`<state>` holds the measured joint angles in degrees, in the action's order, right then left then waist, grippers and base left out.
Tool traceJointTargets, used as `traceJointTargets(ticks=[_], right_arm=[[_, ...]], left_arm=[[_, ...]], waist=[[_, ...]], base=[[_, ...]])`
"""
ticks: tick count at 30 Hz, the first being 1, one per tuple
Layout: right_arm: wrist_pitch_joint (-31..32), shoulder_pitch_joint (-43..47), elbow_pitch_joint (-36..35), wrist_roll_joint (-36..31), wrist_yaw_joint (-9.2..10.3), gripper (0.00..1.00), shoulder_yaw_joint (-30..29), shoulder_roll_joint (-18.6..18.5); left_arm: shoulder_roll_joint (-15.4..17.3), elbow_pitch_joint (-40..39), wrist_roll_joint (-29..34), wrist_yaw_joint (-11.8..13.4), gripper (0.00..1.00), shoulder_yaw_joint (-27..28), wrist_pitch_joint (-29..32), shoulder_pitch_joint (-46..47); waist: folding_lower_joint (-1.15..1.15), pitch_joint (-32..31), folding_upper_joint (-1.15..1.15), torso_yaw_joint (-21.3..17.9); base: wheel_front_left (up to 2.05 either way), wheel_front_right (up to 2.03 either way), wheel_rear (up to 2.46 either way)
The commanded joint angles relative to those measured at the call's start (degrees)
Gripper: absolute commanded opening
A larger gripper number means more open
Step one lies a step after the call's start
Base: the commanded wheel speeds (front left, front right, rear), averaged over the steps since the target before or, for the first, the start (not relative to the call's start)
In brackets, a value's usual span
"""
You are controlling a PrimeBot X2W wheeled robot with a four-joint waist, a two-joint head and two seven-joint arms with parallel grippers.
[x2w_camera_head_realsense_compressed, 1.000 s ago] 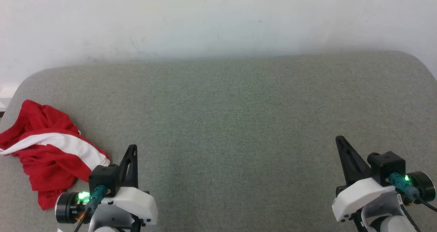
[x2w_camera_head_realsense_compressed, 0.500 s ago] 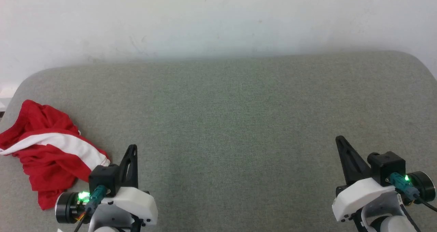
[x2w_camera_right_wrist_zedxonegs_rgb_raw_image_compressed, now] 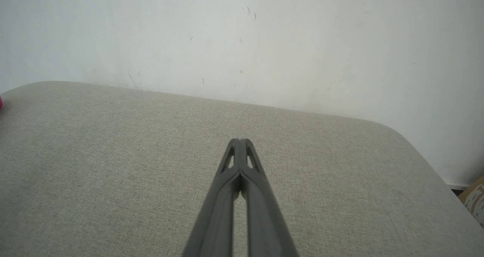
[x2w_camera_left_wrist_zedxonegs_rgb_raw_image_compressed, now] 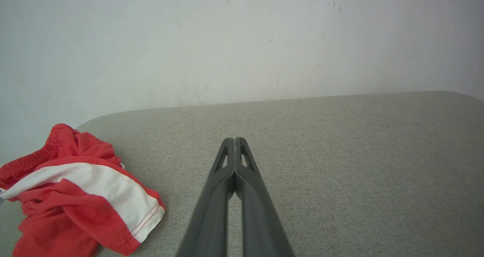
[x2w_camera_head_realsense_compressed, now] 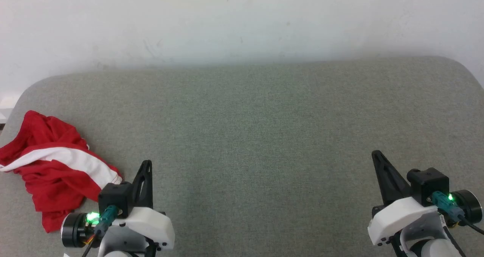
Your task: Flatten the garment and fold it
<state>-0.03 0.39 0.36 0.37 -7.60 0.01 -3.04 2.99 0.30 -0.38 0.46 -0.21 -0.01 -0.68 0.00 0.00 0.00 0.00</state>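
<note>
**Item 1, garment**: red shorts with a broad white stripe, crumpled in a heap. They lie at the left side of the tabletop, near its far-left rounded corner. The left wrist view shows a gathered waistband at the heap's far end. A stitched hem at the stripe's end points toward the left hand.

**Item 2, left hand**: both dark fingers are pressed together along their tips, with nothing between them. It sits just to the right of the garment, and the fingers are not touching the cloth. A green light glows on its wrist connector.

**Item 3, right hand**: the fingers are likewise closed flat against each other and carry nothing. It is at the tabletop's right side, well apart from the garment.

**Item 4, tabletop:** it is covered in grey woven fabric. The far edge runs along a pale scuffed wall and both far corners are rounded. An open stretch of weave spans from the garment's right side to the far-right corner, taking in all the ground between the two hands.

**Item 5, tan box corner**: it sits beyond the right edge, low by the wall. It has pale printed marks that are too small to read.
</note>
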Motion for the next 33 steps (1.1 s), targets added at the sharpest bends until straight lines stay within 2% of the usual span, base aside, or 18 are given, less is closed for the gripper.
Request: traceJointTargets(ticks=[1,2,3,33], right_arm=[[0.03,-0.39,-0.36,-0.37,0.11,0.0,-0.01,0.16],[0.03,-0.39,-0.36,-0.37,0.11,0.0,-0.01,0.16],[0.03,-0.39,-0.36,-0.37,0.11,1.0,-0.01,0.16],[-3.07,1.37,1.74,4.46,0.01,1.0,-0.21,0.02]], left_arm=[[-0.12,-0.3,0.38,-0.46,0.0,0.21,0.01,0.68],[-0.12,-0.3,0.38,-0.46,0.0,0.21,0.01,0.68],[-0.12,-0.3,0.38,-0.46,1.0,0.21,0.01,0.68],[-0.02,0.74,-2.57,1.19,1.0,-1.45,-3.08,-0.61]], waist=[[0.0,0.0,0.0,0.0],[0.0,0.0,0.0,0.0],[0.0,0.0,0.0,0.0],[0.0,-0.01,0.0,1.21]], base=[[0.0,0.0,0.0],[0.0,0.0,0.0],[0.0,0.0,0.0],[0.0,0.0,0.0]])
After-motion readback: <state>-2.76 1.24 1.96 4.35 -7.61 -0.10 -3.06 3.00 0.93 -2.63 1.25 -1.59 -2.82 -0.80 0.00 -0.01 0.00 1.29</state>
